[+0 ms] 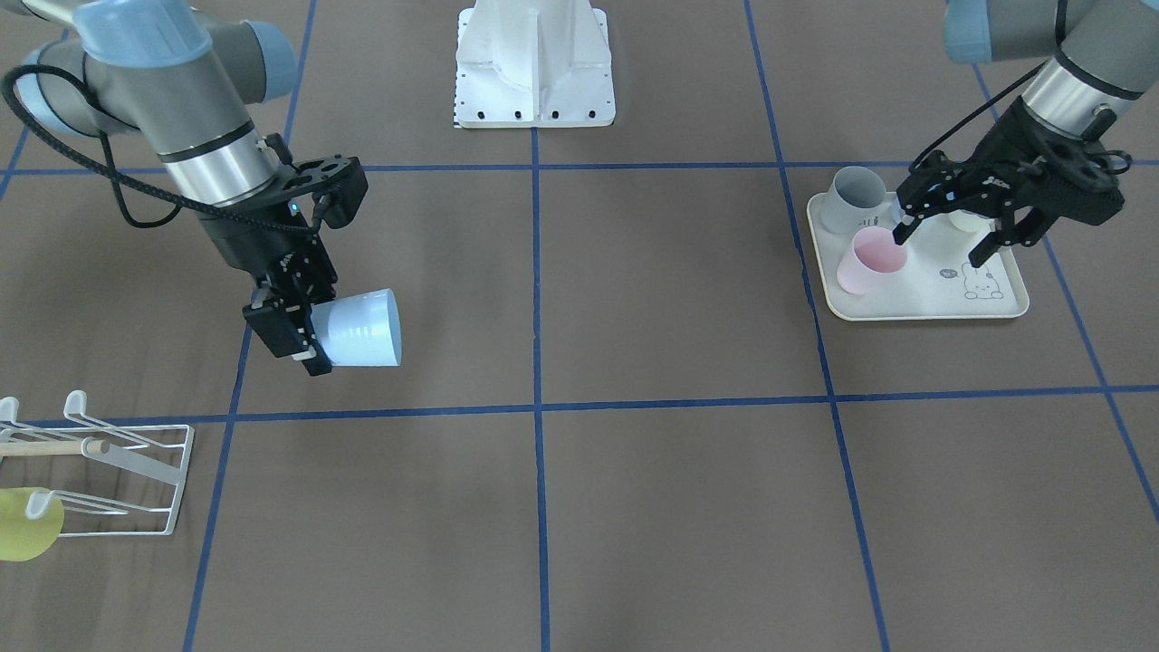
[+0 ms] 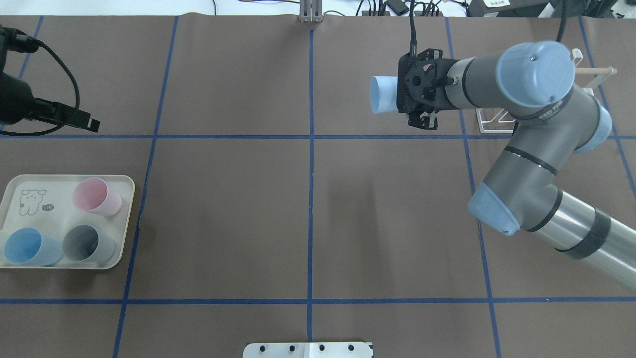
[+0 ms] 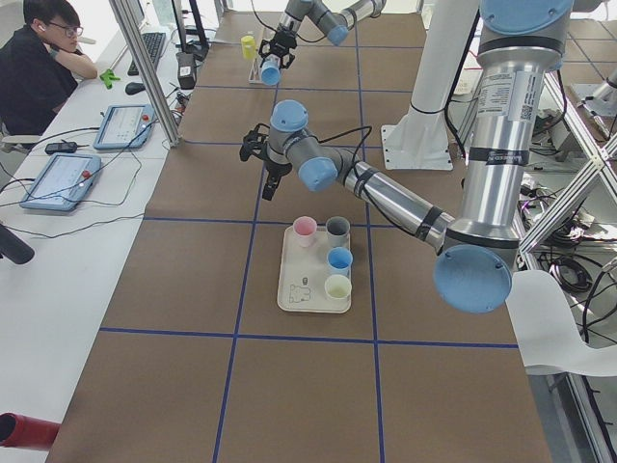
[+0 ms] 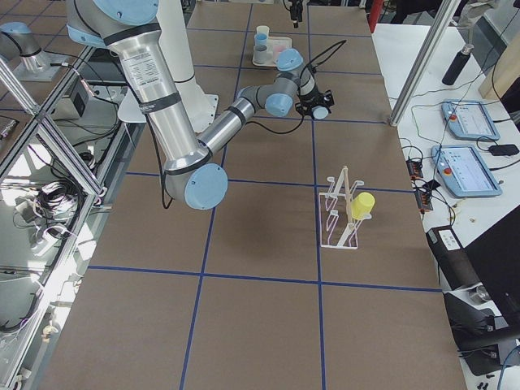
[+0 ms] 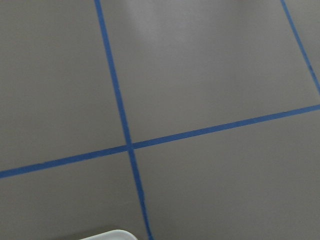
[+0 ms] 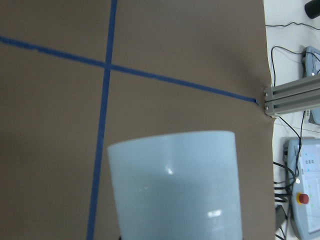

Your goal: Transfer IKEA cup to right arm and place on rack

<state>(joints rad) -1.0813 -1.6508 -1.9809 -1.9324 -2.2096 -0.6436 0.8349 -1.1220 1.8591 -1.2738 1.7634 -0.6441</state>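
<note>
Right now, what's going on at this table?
The right gripper holds a pale blue cup on its side in the air, short of the rack, which already carries a yellow cup. The left gripper is open and empty, raised near the tray of other cups. The pick-up looks done; placing is not yet.

We log right arm (image 1: pixel 163 81) and left arm (image 1: pixel 1087 45): grey tubes, pale-blue round joint caps | wrists: polished silver, black ring | right gripper (image 1: pixel 312 340) and left gripper (image 1: pixel 942 246): black, two-fingered, open linkwork, small screws | cable (image 1: pixel 172 197): black, braided, on right arm | base (image 1: pixel 534 63): white, row of dark holes
</note>
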